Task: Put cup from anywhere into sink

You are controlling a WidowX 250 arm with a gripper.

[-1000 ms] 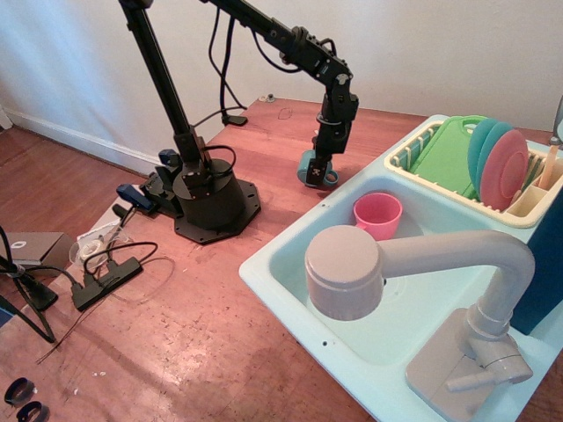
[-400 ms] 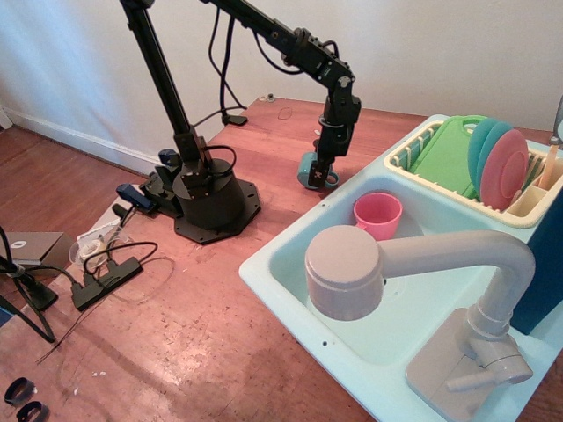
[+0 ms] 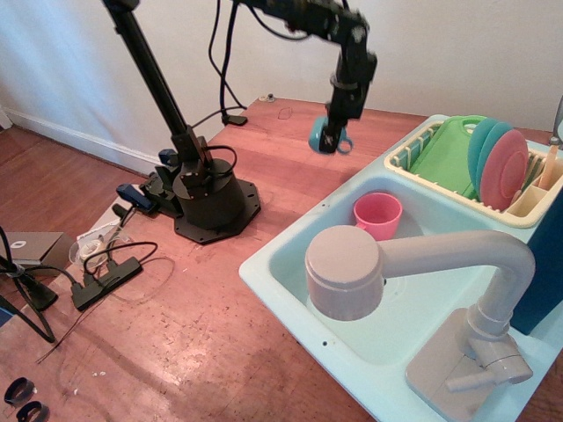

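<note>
The teal-blue cup [image 3: 322,134] with a loop handle hangs in the air above the wooden table, left of the dish rack. My gripper [image 3: 335,129] is shut on it from above. The pale aqua sink [image 3: 290,264] with its big grey faucet [image 3: 352,272] fills the right foreground. The cup is behind and left of the basin's far edge, well above the table.
A pink cup [image 3: 378,214] stands inside the sink at its back. A cream dish rack [image 3: 519,207] with a green board and plates sits at the sink's far right. The arm's black base [image 3: 211,202] and cables lie on the left of the table.
My gripper has lifted the teal cup off the table and carried it up and slightly right. The pink cup and sink have not moved.
</note>
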